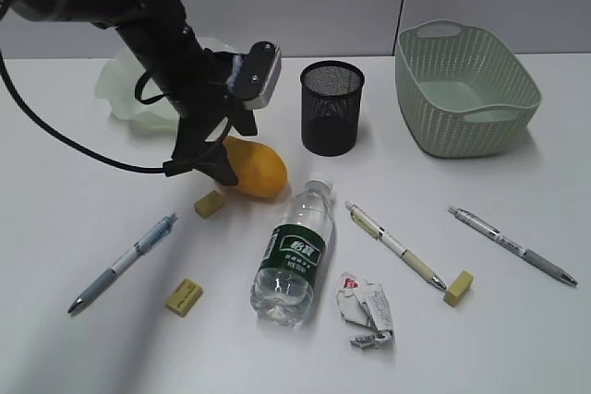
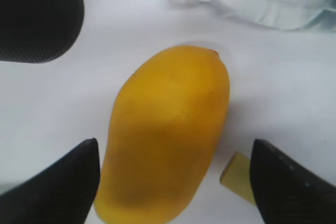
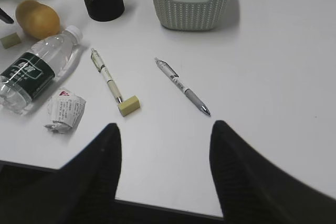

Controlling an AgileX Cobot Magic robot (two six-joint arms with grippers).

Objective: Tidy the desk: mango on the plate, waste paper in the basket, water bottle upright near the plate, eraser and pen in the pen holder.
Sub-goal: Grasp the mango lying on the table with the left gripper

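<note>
So the left gripper [image 2: 173, 182] hung over the mango [image 2: 168, 135], jaws spread wide on either side and gripping nothing. That mango lay on the surface between the plate [image 1: 120, 89] and the bottle [image 1: 294, 256]. I'd have centered on its fat middle before squeezing. The right gripper [image 3: 165, 145] was parked, jaws apart and empty.

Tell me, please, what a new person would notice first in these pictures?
First, the yellow-orange mango left of centre, with the left gripper poised over it, fingers wide apart on either side. Next, the water bottle lying on its side in the middle, crumpled waste paper beside its base.
</note>
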